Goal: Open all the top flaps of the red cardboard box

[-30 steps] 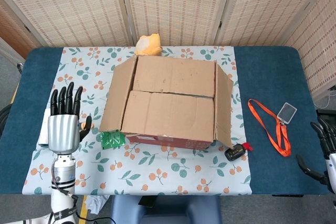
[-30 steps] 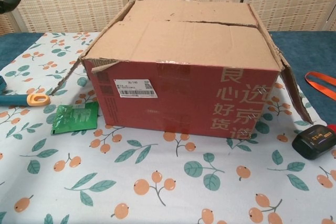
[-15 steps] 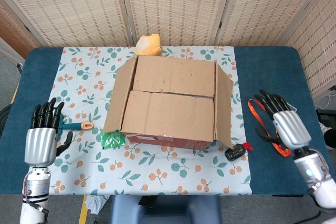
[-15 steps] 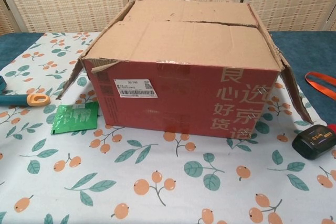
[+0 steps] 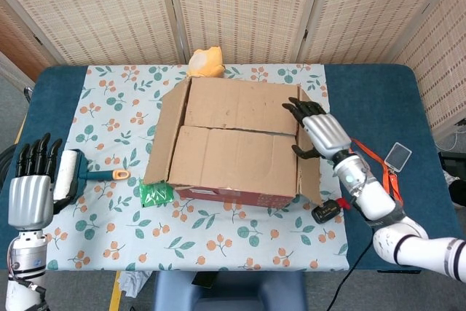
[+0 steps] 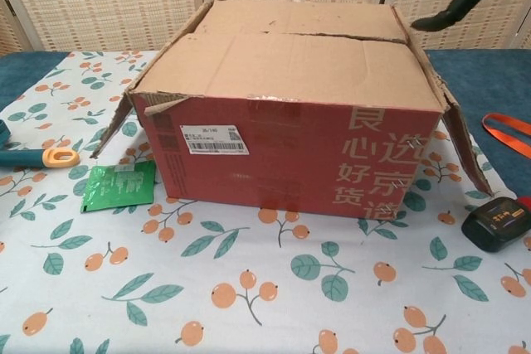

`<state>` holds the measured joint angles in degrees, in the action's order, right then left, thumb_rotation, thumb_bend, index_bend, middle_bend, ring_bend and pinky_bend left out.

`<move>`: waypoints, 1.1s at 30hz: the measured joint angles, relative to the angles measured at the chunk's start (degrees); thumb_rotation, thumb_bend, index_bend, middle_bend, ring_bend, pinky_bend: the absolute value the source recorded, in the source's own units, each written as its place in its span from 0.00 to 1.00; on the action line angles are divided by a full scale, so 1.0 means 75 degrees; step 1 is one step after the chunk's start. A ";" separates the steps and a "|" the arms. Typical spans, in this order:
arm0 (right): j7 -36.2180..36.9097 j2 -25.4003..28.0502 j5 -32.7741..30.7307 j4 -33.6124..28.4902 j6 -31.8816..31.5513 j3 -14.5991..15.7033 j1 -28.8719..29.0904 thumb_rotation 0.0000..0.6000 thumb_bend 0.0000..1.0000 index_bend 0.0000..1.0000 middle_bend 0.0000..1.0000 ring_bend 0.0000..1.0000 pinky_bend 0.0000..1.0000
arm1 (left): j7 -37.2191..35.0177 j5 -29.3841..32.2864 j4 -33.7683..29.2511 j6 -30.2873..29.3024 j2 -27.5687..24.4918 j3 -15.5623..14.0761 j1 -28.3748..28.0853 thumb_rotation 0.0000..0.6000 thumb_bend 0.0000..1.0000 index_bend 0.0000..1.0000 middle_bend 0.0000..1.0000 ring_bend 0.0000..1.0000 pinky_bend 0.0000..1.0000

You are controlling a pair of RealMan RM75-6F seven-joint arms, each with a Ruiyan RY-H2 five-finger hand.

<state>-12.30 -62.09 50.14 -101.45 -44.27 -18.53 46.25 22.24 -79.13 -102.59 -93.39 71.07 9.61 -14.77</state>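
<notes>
- Red cardboard box (image 5: 233,152): mid-table, long top flaps closed, side flaps splayed.
- My right hand (image 5: 318,130): fingers released, above the box's right edge.
- My left hand (image 5: 30,193): fingers spread, grasping nothing.

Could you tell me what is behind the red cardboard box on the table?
An orange-yellow object pokes up behind the red cardboard box at its far left corner. Only its top shows; the box covers the rest.
</notes>
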 measured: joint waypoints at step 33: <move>-0.0856 -0.1878 -0.1704 0.2844 0.0287 0.0338 0.2083 1.00 0.42 0.00 0.00 0.00 0.00 | -0.0752 0.0088 0.0425 0.0139 -0.0222 0.0408 0.0204 1.00 0.42 0.00 0.00 0.00 0.00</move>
<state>-18.72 -76.18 37.35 -80.12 -42.12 -15.99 61.87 16.59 -78.46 -99.40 -92.35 69.40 12.68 -13.24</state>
